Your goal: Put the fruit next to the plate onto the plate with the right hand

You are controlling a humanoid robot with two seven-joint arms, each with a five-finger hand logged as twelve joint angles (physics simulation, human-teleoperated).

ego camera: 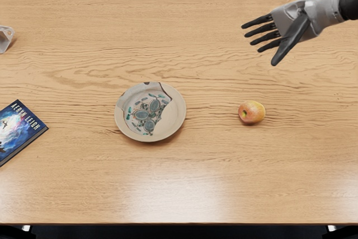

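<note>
Broadly, the scene is taken up by a wooden table [184,183], viewed from above at a slant. From the picture's right edge the right arm is brought in over the far right part of the table, and the right hand [279,26] is held in the air there, well apart from everything on the surface. Its fingers [258,22] are spread and extended toward the left, with the thumb angled downward; nothing is held. A patterned plate [178,117] is set near the middle of the table, and nothing is seen lying on it. A book [17,127] is cut off by the left edge. The fruit, an apple [251,112], is found to the right of the plate, apart from it, on the bare wood nearer the viewer than the hand. A small pale object [4,37] is partly shown at the far left edge; what it is cannot be told.

The reach is judged to be the step in hand, as no grasp is made yet. For the next move, the open hand needs to be lowered onto the apple and the fingers closed around it, before it is carried left to the plate.
</note>
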